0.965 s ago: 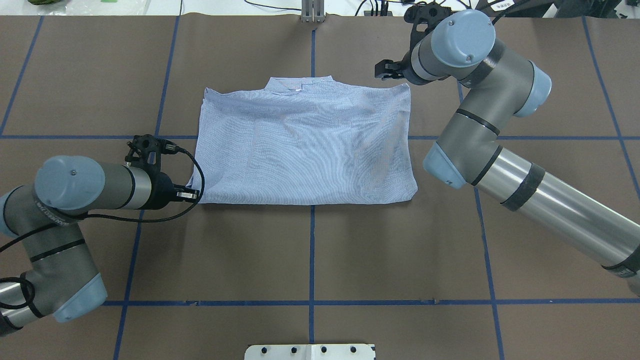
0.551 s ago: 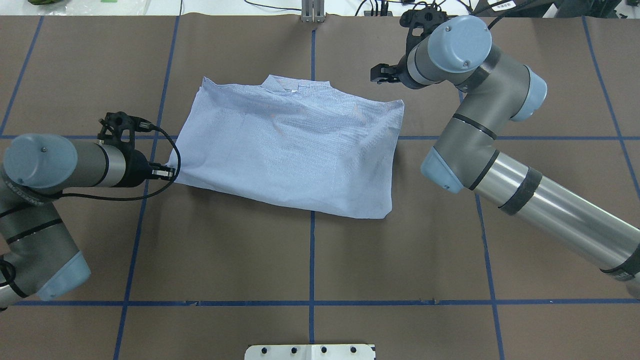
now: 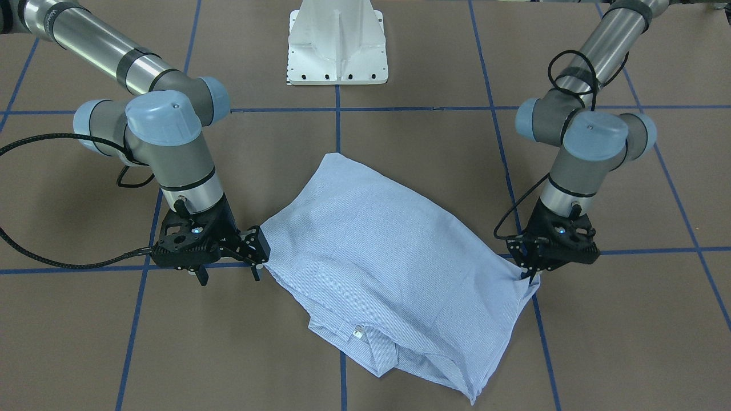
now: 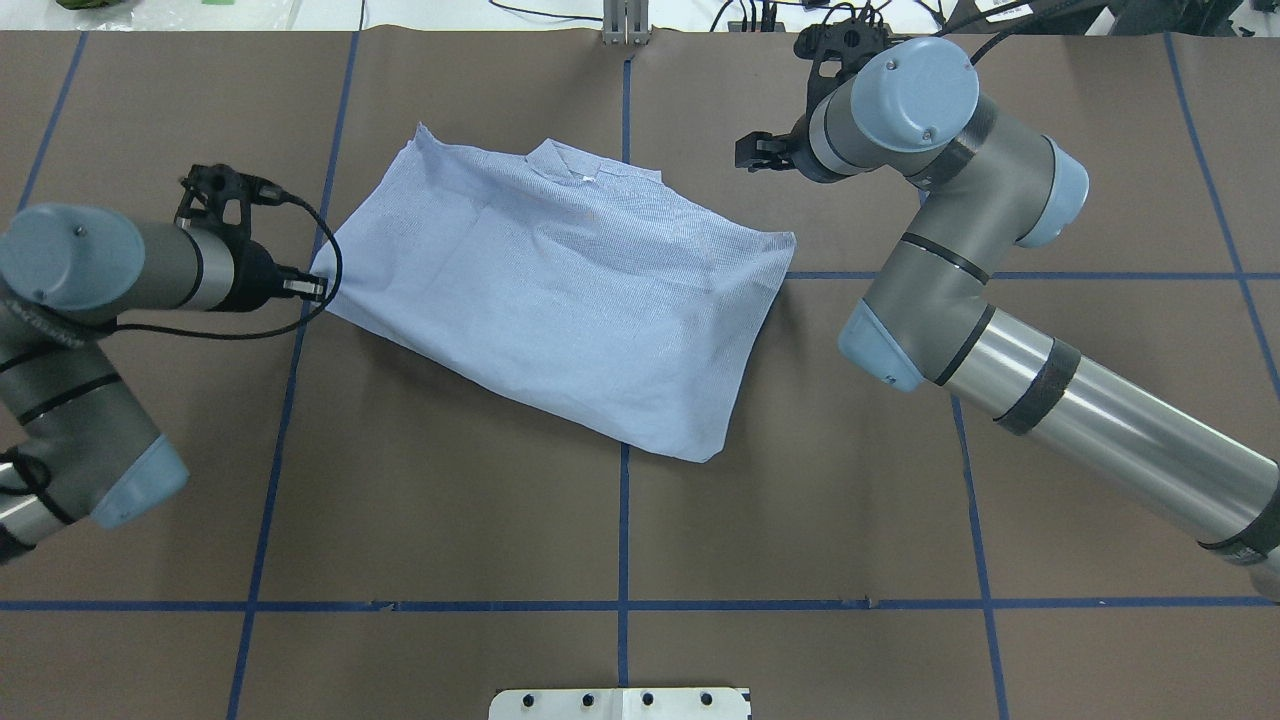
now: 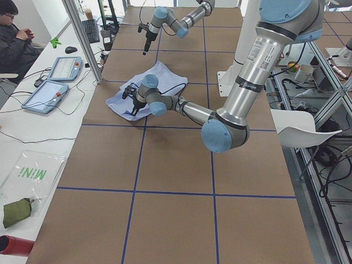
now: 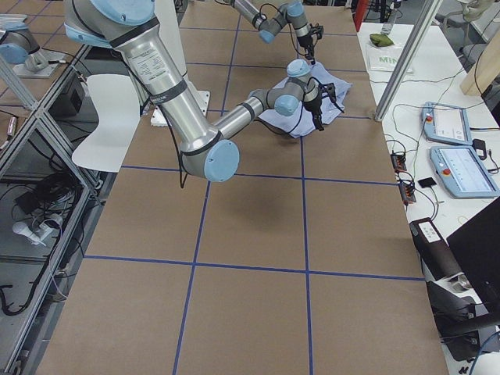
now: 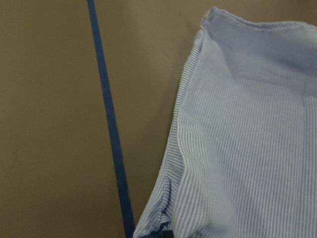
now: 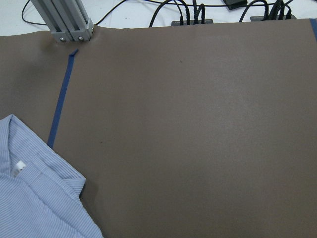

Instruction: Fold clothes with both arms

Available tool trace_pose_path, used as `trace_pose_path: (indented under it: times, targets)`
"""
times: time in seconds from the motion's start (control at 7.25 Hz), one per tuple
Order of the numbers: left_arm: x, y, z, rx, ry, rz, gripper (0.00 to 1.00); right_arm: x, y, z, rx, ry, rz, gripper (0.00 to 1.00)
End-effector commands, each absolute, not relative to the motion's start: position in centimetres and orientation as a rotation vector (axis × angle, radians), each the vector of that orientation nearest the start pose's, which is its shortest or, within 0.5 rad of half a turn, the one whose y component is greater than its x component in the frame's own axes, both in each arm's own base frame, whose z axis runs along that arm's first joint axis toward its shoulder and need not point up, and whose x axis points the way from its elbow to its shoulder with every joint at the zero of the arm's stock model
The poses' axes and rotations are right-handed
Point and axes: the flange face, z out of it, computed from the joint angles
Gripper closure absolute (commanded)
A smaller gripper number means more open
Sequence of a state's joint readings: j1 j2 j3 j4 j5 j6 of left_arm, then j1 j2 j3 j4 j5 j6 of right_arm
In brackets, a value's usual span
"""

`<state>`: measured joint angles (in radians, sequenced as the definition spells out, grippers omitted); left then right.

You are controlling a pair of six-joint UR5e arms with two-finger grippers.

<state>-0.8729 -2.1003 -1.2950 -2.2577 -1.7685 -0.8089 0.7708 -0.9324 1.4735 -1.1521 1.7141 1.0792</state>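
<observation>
The light blue striped shirt lies folded and skewed on the brown table, collar and white neck label toward the far edge. It also shows in the front view. My left gripper is shut on the shirt's left corner, low over the table; in the front view it pinches that corner. The left wrist view shows the striped cloth held at the bottom edge. My right gripper is open and empty, apart from the shirt's far right corner. In the front view it hangs beside the shirt's edge.
The white pedestal base stands at the robot's side of the table. An aluminium post and cables sit at the far edge. Blue tape lines grid the brown cover. A seated operator and tablets are beyond the far edge.
My left gripper has pulled the shirt's left corner away from the robot and leftward, so the shirt has swung askew. My right gripper has drifted slightly left, still empty.
</observation>
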Motion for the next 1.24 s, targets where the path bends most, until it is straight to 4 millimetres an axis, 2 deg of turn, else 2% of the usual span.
trace_pose_path:
  times: [0.0,0.14,0.28,0.41,0.55,0.69,0.83,0.96,1.1]
  targets:
    - [41.2,-71.4,37.0,0.612,0.731,-0.063,1.00,-43.9,-58.1,27.3,0.466,-0.866,0.178,0.00]
    - [42.4,-73.6,35.0,0.633,0.745,-0.065,1.00,-44.1,-57.9,27.4,0.464,-0.866,0.174,0.00]
    - [42.6,-74.1,34.0,0.640,0.751,-0.066,1.00,-44.8,-57.4,27.2,0.460,-0.871,0.166,0.00]
    - [42.0,-73.7,35.5,0.647,0.758,-0.066,0.01,-45.7,-56.6,26.8,0.444,-0.887,0.197,0.00]
    - [40.2,-71.4,37.3,0.694,0.801,-0.054,0.00,-47.3,-55.2,25.8,0.437,-0.906,0.224,0.00]
    - [38.7,-69.4,38.0,0.698,0.828,-0.034,0.00,-48.7,-54.2,25.3,0.388,-0.929,0.291,0.00]
    - [38.1,-68.3,37.8,0.697,0.849,-0.024,0.00,-50.9,-52.3,25.4,0.378,-0.926,0.344,0.00]
    - [37.7,-67.8,38.3,0.697,0.851,-0.023,0.00,-53.0,-50.2,26.9,0.364,-0.911,0.408,0.00]
    - [37.7,-67.7,38.1,0.695,0.857,-0.028,0.00,-53.7,-48.9,28.6,0.325,-0.902,0.452,0.00]
